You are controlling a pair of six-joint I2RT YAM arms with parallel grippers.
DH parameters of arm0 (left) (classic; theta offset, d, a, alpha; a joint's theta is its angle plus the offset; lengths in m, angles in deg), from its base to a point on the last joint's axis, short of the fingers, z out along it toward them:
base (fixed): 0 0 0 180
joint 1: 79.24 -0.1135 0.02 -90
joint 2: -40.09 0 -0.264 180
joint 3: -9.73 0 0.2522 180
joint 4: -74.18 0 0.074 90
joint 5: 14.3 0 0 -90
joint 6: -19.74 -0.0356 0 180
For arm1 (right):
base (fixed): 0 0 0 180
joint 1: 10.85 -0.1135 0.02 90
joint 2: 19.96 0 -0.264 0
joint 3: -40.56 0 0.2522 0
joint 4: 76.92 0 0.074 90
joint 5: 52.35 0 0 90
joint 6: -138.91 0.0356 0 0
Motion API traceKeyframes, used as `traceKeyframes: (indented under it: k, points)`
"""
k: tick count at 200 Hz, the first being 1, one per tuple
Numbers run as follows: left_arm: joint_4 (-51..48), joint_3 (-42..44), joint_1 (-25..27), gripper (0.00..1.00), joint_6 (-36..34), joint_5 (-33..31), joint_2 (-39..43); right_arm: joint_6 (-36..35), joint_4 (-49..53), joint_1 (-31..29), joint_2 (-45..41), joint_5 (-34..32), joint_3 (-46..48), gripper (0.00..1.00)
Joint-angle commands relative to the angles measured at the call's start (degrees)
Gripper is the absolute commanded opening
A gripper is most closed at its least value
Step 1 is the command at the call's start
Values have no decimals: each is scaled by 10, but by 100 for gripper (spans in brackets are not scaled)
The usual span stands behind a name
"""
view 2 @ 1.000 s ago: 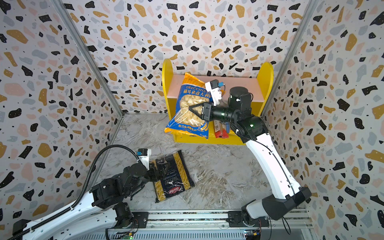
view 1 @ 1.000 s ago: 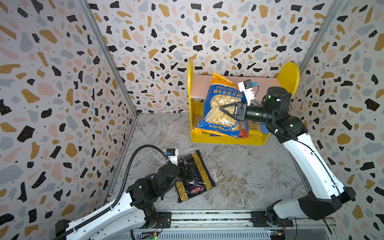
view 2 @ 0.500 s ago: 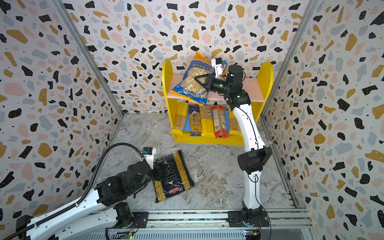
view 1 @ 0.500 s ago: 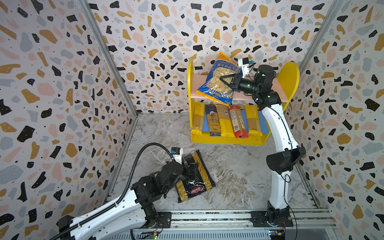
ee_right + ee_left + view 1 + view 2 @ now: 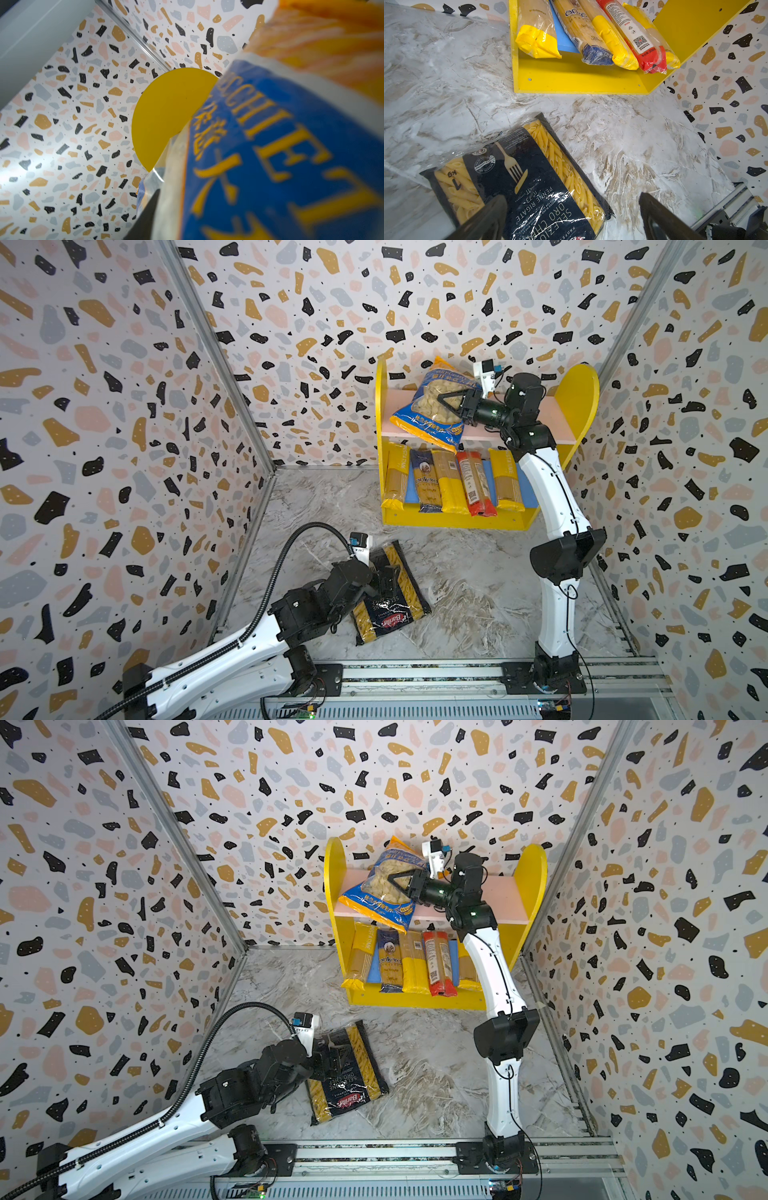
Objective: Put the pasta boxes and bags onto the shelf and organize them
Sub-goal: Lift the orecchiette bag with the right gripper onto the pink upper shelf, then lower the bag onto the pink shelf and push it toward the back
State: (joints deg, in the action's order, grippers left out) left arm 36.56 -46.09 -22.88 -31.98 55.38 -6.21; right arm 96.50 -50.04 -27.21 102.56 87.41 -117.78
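Your right gripper meets the wide blue-orange orecchiette bag, which lies tilted on the pink upper board of the yellow two-tier shelf; you can't tell whether it's clamped. Your left gripper hangs spread wide over the dark navy Barilla penne bag on the marble tabletop

Glossy crinkled plastic Barilla bag, matt yellow shelf, marble-look tabletop.

The small two-tier shelf is coloured yellow, pink and blue, the wide plastic bag blue and orange, the walls terrazzo-speckled.
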Motion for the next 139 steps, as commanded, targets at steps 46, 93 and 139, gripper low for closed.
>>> traceKeyframes:
  k: [46, 93, 139]
  points:
    - [19, 1, 1, 99, -12, 4, 16, -72, 18, -7, -44, -26, -12, 83]
    - [20, 1, 1, 99, -14, 11, 19, -154, 144, 12, -97, -110, 22, 88]
    - [23, 2, 1, 100, -15, 16, 18, -190, 204, 19, -111, -147, 22, 86]
